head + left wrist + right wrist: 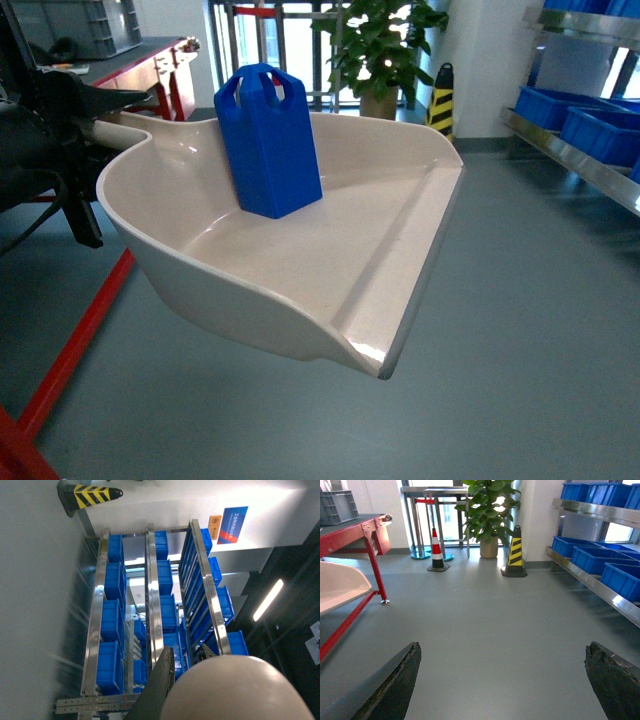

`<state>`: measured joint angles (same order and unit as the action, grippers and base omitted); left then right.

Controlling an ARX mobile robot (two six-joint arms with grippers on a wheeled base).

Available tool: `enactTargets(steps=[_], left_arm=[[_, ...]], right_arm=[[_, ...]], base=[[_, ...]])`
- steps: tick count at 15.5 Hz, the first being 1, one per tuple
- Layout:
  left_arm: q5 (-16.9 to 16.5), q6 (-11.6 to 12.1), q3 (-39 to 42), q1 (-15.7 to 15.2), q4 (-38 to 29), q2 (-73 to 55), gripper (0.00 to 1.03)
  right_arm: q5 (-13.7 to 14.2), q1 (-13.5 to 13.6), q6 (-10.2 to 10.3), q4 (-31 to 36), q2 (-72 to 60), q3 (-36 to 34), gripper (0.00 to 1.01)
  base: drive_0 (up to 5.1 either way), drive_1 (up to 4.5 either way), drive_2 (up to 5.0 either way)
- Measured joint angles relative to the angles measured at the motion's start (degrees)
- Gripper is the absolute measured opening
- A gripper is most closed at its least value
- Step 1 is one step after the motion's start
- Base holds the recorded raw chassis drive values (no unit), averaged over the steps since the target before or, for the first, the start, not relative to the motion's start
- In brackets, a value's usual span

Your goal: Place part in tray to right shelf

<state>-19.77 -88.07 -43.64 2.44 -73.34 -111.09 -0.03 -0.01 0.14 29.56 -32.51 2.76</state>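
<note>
The cream-white tray (pixel 300 270) hangs in the air across the middle of the head view, its flat lip toward the lower right. The bright-blue part (pixel 268 140) stands upright inside it near the back wall. My left gripper (pixel 187 651) is shut on the tray's handle (pixel 225 690), whose rounded end fills the bottom of the left wrist view. The steel shelf (pixel 580 160) with blue crates runs along the right wall, apart from the tray. My right gripper (pixel 502 650) is open above bare floor, and a corner of the tray (pixel 340 585) shows at its left.
A red-framed table (pixel 350 535) stands on the left. A yellow-black cone (pixel 514 552), a red-white cone (pixel 437 552) and a potted plant (pixel 487 510) stand by the far wall. Blue crates (pixel 592 560) sit on the shelf (pixel 600 587). Grey floor lies between.
</note>
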Motion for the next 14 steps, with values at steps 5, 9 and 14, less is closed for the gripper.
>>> enactTargets(steps=[5, 9, 14], left_arm=[[0.0, 0.0, 0.0, 0.0, 0.0, 0.0, 0.12], [0.0, 0.0, 0.0, 0.0, 0.0, 0.0, 0.12], [0.0, 0.0, 0.0, 0.0, 0.0, 0.0, 0.12]], right_arm=[[0.0, 0.0, 0.0, 0.0, 0.0, 0.0, 0.98], [0.0, 0.0, 0.0, 0.0, 0.0, 0.0, 0.98], [0.0, 0.0, 0.0, 0.0, 0.0, 0.0, 0.98]], base=[[-0.5, 2.03, -3.1], [-1.6, -1.57, -1.6], [-1.6, -1.57, -1.6]])
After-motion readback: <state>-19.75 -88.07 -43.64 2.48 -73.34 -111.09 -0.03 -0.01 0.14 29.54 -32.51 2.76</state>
